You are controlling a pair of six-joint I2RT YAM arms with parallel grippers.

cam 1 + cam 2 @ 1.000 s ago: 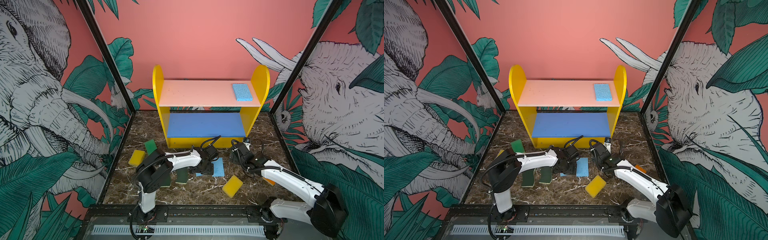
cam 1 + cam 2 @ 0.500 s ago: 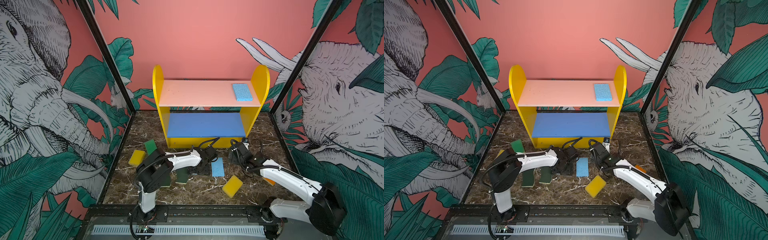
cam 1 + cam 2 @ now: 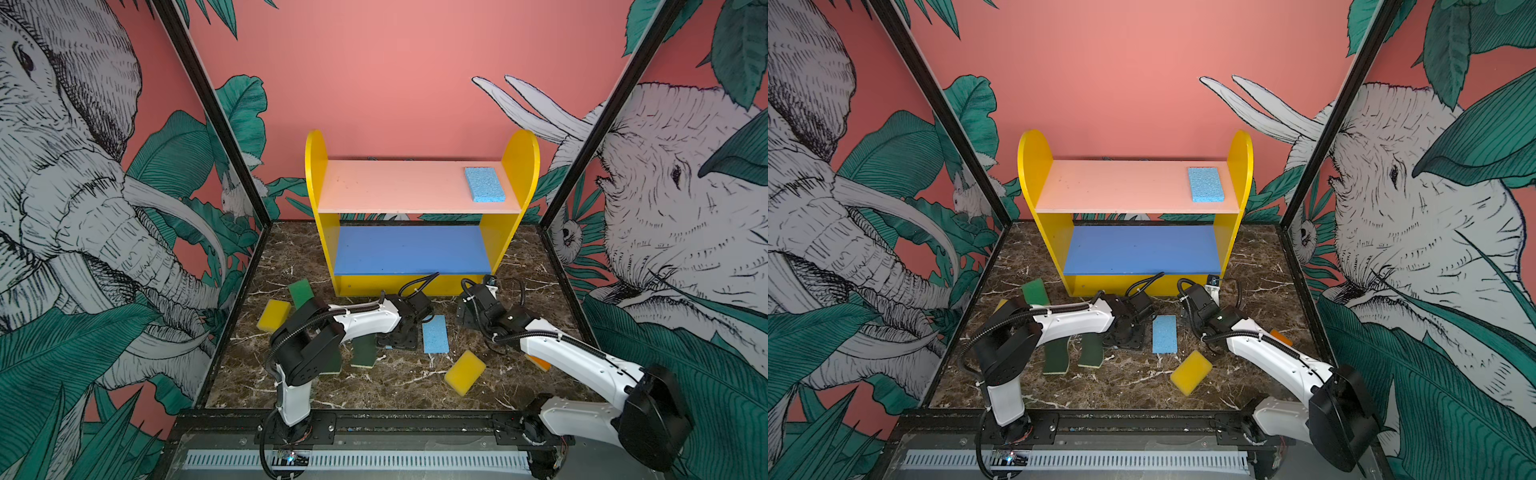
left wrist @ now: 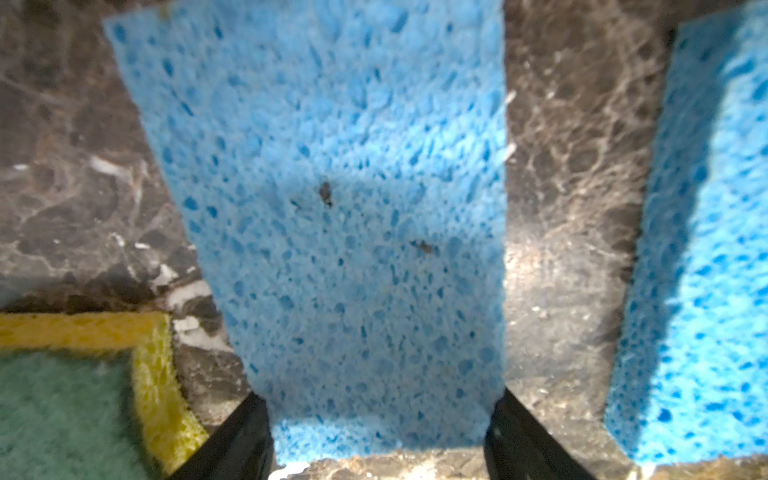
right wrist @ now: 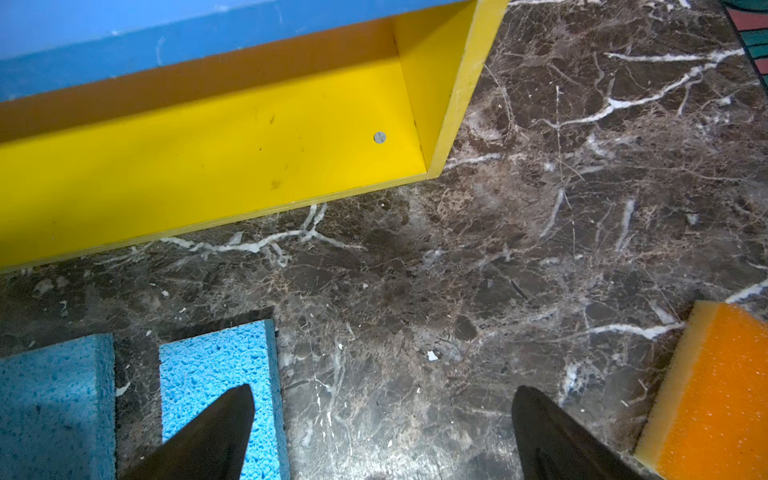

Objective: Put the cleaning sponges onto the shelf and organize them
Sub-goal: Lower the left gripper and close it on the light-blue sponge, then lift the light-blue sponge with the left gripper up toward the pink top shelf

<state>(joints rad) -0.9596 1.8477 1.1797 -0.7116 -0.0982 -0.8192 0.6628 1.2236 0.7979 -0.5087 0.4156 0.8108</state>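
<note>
Top views share the whole scene; wrist cameras hug the floor [image 5: 457, 291].

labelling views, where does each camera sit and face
top views: high behind the arms, looking down at the yellow-sided two-tier shelf; both arms show
left wrist: on left arm, facing down at a light-blue porous sponge; left gripper straddles it
right wrist: on right arm, facing shelf base; right gripper shows
shared by wrists: a second blue sponge

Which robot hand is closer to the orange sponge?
Right. The right gripper is beside the orange sponge; the left gripper is farther away, fingers around a blue sponge.
</note>
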